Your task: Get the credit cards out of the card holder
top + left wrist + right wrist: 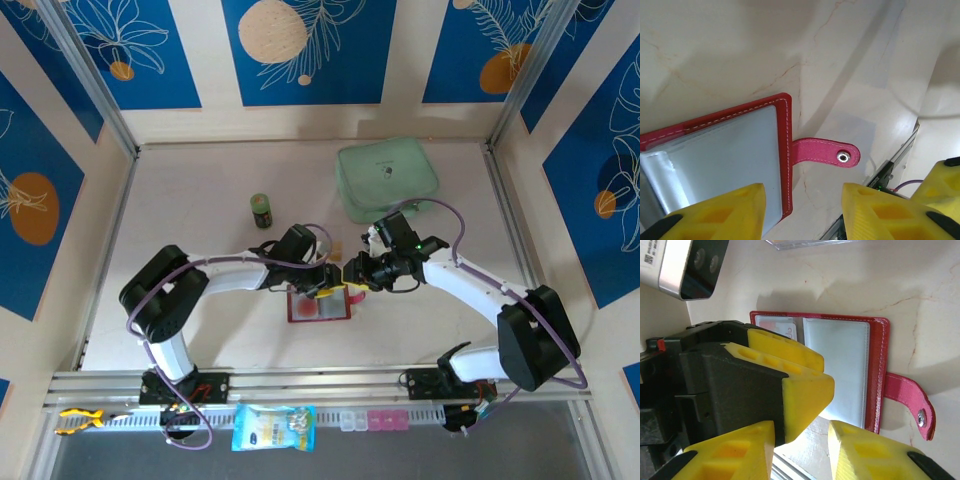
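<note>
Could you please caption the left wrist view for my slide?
Left gripper, jaws apart, over the open red card holder, snap tab extended.

A robot test booth is shown, like one in a lab. A pale table [200, 200] is shut in by walls [300, 50] covered with blue leaf pictures and held by metal posts [88, 80]. A left arm [230, 272] and a right arm [470, 285] are bolted by a metal rail [330, 385] at the table's near edge. Purple wires [460, 225] are strung along the arms.
</note>
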`<act>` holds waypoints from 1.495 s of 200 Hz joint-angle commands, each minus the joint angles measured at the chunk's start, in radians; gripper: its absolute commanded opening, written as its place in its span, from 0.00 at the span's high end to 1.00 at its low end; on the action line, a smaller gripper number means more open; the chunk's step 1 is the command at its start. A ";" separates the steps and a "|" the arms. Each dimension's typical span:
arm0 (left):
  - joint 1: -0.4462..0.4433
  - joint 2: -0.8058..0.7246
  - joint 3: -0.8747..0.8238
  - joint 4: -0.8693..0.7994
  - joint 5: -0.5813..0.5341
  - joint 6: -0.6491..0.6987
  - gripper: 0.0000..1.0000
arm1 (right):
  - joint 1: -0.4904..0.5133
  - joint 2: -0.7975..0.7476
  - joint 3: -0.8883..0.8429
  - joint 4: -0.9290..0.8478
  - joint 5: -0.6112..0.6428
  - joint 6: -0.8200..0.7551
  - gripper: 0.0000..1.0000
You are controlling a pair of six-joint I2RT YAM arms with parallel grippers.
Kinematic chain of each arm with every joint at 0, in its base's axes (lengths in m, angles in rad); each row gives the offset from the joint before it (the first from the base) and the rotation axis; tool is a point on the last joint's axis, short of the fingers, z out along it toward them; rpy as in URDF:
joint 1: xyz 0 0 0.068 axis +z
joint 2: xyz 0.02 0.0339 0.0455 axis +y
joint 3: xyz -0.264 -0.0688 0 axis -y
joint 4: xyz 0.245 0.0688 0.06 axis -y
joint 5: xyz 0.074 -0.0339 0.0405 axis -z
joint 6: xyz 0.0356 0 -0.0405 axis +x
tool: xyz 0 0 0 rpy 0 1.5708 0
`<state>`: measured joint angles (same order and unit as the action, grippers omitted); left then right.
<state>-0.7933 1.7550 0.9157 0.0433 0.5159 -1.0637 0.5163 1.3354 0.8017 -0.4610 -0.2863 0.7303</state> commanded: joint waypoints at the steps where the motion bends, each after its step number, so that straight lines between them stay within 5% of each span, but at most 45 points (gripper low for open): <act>1: -0.002 -0.038 0.007 -0.022 -0.013 0.032 0.56 | -0.003 -0.003 -0.003 -0.019 -0.025 -0.008 0.66; 151: 0.120 -0.359 -0.307 -0.084 -0.124 0.030 0.67 | 0.176 0.274 0.129 0.065 -0.011 0.038 0.70; 224: 0.128 -0.316 -0.365 -0.027 -0.102 0.022 0.86 | 0.229 0.354 0.145 0.122 -0.020 0.066 0.78; 299: 0.129 -0.293 -0.361 -0.107 -0.162 0.065 0.94 | 0.230 0.385 0.154 0.137 -0.013 0.061 0.79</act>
<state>-0.6739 1.4509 0.5560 -0.0158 0.3889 -1.0344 0.7406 1.7012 0.9310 -0.3267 -0.2913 0.7864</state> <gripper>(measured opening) 0.068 0.211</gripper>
